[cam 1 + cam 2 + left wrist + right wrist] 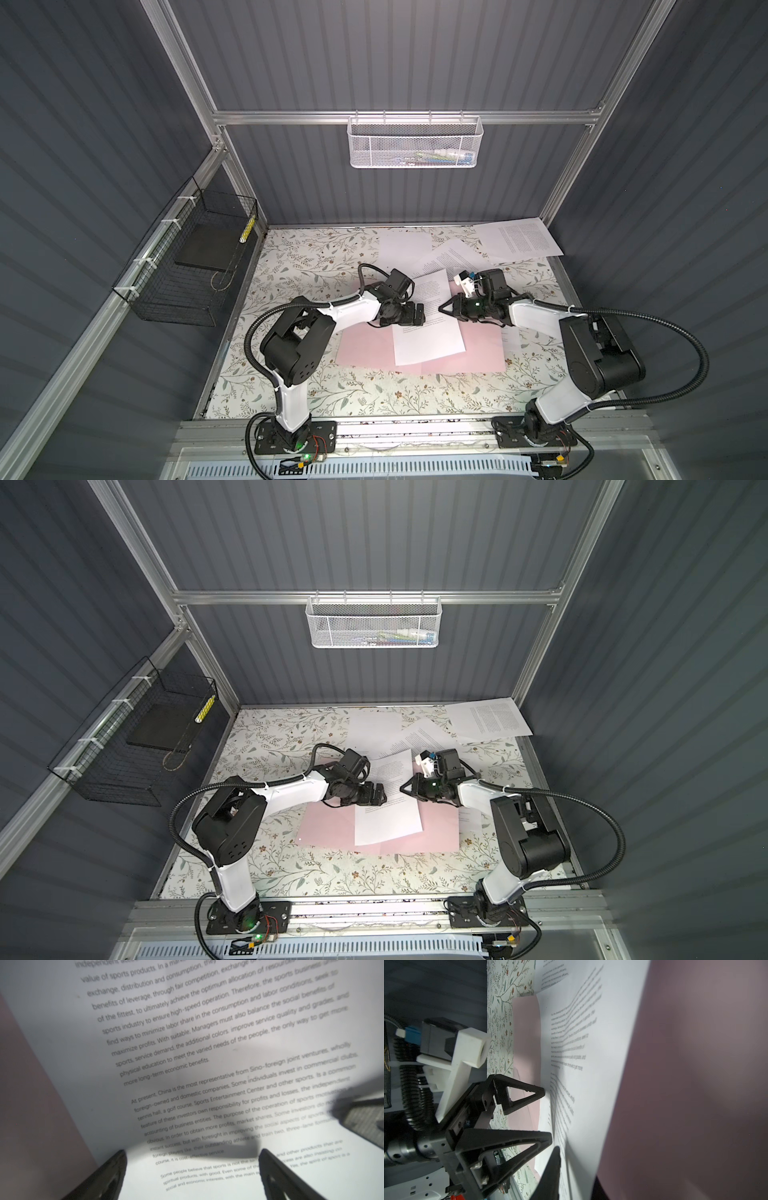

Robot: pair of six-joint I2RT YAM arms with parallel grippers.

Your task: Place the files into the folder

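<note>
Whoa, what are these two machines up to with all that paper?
Two robot arms are filing papers. A pale pink rectangular folder lies open on the floral table, one white printed paper sheet lying askew on it. The right gripper is closed on that sheet, apparently pinching it; the left gripper hovers wide open opposite. More loose white sheets lie toward the table's far side, not yet filed.
</note>
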